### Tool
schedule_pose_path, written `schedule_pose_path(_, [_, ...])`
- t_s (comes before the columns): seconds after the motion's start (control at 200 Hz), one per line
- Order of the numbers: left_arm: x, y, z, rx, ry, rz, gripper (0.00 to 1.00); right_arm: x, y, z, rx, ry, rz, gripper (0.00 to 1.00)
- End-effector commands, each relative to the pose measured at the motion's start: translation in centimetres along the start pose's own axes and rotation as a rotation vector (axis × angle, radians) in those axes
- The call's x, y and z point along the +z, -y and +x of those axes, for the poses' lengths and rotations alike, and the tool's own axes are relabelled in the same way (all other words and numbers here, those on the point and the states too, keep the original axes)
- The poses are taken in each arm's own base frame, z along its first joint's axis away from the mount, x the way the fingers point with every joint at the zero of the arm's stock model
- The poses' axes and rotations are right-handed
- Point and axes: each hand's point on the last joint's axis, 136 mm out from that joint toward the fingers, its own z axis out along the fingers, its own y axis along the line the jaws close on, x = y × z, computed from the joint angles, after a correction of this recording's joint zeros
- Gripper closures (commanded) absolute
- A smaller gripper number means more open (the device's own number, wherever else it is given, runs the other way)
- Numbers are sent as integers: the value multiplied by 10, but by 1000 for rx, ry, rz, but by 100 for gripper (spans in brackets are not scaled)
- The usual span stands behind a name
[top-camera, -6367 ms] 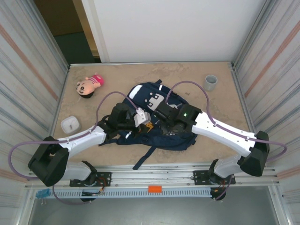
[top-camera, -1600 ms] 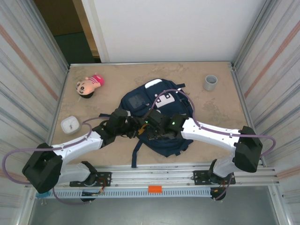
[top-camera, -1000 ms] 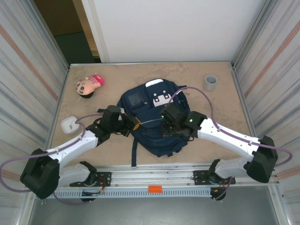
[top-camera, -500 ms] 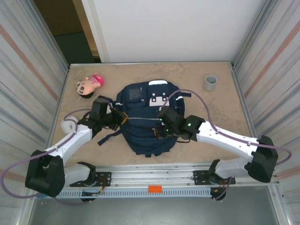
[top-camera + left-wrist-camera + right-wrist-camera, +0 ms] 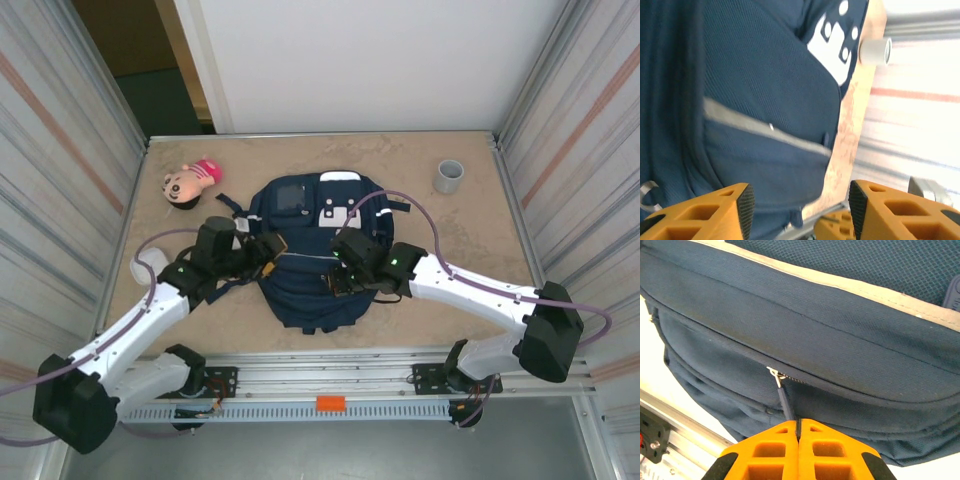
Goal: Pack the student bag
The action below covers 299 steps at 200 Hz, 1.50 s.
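Two arms are reaching over the student bag (image 5: 310,250), which is lying flat in the middle of the surface (image 5: 480,215). The left gripper (image 5: 800,200) is just letting go of the bag's side, jaws now apart and empty. The right gripper (image 5: 798,429) is pinching the zipper pull (image 5: 784,399) with closed jaws, likely ready to zip alone.

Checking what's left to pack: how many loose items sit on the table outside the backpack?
3: a plush doll far left; a grey cup far right; a white container near the left edge, partly behind the left arm. More may hide under the backpack.
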Motion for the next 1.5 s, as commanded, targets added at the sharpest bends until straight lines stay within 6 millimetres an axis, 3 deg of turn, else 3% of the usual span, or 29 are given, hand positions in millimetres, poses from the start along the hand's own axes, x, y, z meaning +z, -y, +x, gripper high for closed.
schedule_pose_path(0.0, [12,-18,15,-39,-18,-78,45,-6,3,1,9,-8,10,100])
schedule_pose_path(0.21, [37,-22,17,-38,-39,-107,49,-4,-1,0,0,1,-13,100])
schedule_pose_path(0.371, [43,-20,18,-56,-50,-96,56,4,-1,4,-2,-18,-6,68])
schedule_pose_path(0.511, [31,-14,22,-5,-46,-88,49,6,3,7,27,-35,13,59])
schedule_pose_path(0.656, [19,-17,15,38,11,-102,48,14,2,13,88,-79,-2,58])
schedule_pose_path(0.867, [22,-15,17,39,-7,-90,48,23,16,15,142,-80,44,55])
schedule_pose_path(1.062, [23,-15,15,40,1,-89,48,32,11,18,144,-94,17,54])
schedule_pose_path(1.253, [22,-15,15,30,4,-84,48,37,1,18,154,-95,-25,57])
schedule_pose_path(1.493, [22,-16,15,29,9,-83,49,45,-3,15,158,-88,-44,69])
